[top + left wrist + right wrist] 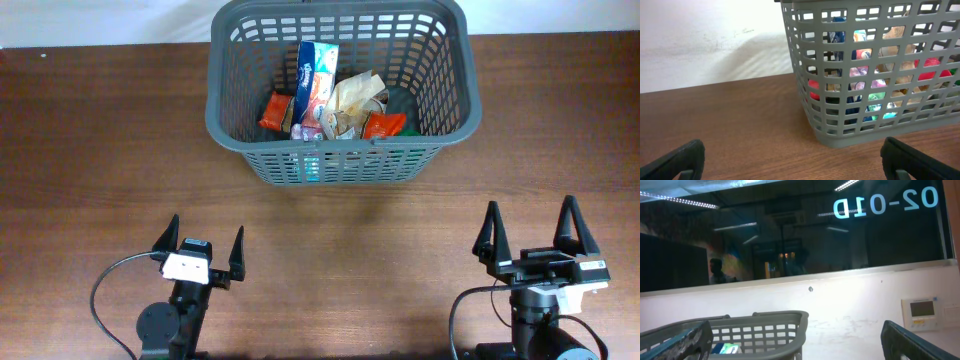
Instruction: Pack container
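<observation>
Looking down from overhead, you find the container (340,168) upright at the far side of the bench (100,150), roughly midway between your two arms and well apart from both. Packets lie loose inside it: a blue-and-white box (318,72) near the middle, an orange packet (276,110) at its left, a beige wrapper (356,98) to its right and a second orange packet (383,125) beside that.

Your left gripper (206,230) sits at the near left of the bench, its fingers (170,238) spread wide with nothing between them. The container is ahead of it and off to its right. Its wrist view shows the near left corner of the lattice wall, with coloured packets behind the slots.

Your right gripper (530,210) sits at the near right, likewise spread and empty. The container is ahead and to its left, and only the rim and upper slots show low in its wrist view.
</observation>
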`<state>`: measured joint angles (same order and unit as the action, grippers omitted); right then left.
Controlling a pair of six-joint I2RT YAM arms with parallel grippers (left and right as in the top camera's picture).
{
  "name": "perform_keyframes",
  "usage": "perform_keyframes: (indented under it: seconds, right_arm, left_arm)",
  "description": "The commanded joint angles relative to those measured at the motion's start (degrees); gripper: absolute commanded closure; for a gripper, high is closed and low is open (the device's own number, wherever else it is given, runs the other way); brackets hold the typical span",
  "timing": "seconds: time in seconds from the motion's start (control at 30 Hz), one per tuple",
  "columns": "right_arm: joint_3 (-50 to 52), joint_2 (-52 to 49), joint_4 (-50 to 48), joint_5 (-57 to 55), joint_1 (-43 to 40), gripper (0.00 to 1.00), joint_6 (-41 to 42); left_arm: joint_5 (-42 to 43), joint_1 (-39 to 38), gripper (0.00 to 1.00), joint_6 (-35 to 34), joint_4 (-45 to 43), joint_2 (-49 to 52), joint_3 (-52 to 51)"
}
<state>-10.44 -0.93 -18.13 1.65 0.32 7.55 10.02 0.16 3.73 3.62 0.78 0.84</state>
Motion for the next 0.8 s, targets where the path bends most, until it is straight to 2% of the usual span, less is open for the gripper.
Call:
perform_keyframes:
  seconds: [0.0, 0.4, 0.77]
  right_arm:
    - [1.33, 0.74, -0.37, 0.98, 0.55, 0.01, -0.02]
    - [9.97, 0.74, -4.76, 0.98, 0.55, 0.01, -0.04]
    - [10.12, 0.74, 6.32, 0.46, 0.59, 0.01, -4.35]
  left_arm:
    - [-0.44, 0.37, 0.01, 1.11, 0.09, -0.48, -0.35]
    - [-0.44, 0.39, 0.01, 1.09, 0.09, -0.48, -0.35]
    - [-0.44, 0.39, 0.01, 1.11, 0.09, -0.48, -0.35]
